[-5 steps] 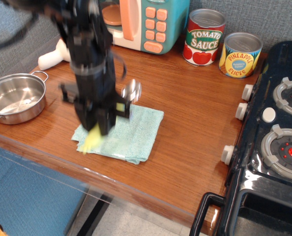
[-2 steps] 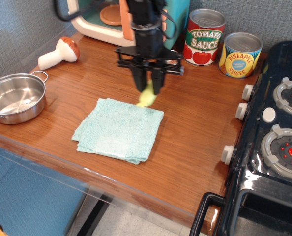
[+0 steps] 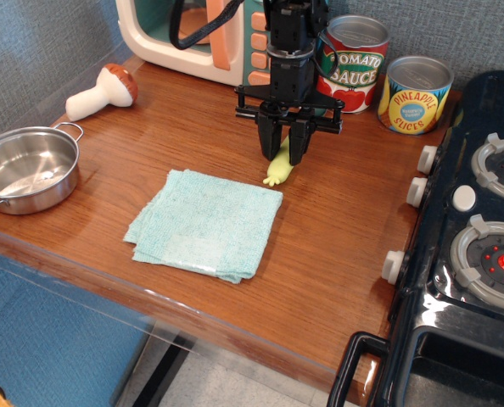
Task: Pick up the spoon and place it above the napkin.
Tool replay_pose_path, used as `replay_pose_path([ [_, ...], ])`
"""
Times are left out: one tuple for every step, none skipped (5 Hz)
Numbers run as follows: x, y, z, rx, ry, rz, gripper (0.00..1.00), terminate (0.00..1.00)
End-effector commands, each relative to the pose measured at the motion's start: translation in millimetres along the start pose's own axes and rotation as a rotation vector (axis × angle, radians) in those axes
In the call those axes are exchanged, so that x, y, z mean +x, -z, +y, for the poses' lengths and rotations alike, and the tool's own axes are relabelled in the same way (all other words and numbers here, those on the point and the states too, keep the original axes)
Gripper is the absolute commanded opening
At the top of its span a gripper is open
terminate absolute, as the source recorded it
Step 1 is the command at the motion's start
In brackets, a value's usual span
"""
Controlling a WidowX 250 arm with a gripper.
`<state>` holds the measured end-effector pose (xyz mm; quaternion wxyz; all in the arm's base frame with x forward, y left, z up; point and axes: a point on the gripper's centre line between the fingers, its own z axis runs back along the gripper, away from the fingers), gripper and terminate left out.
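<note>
Behind one napkin (image 3: 204, 223), one spoon (image 3: 280, 166) is held tight by the gripper (image 3: 284, 154); two cans (image 3: 383, 78) are seen.

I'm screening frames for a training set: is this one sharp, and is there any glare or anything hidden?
In observation.image the frame is sharp, with no motion blur on the end effector. Light glare streaks the wooden table by the stove. The spoon shows only its yellow-green handle; its bowl is hidden behind the gripper. The napkin is evenly lit.
</note>
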<state>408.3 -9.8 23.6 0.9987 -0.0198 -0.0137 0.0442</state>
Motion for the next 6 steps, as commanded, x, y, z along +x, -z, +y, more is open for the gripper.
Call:
replay_pose_path([
  [10.5,-19.2,3.9,0.004,0.021,-0.059,1.00,0.00],
  [6.3,-50.6,7.7,-0.022,0.037,-0.132,1.00,0.00],
  [-0.8,-77.6,13.4,-0.046,0.035,-0.186,1.00,0.00],
  [-8.4,-85.0,23.4,-0.048,0.013,-0.181,1.00,0.00],
  [-8.4,-85.0,23.4,-0.048,0.013,-0.181,1.00,0.00],
  [-8.4,-85.0,23.4,-0.048,0.013,-0.181,1.00,1.00],
])
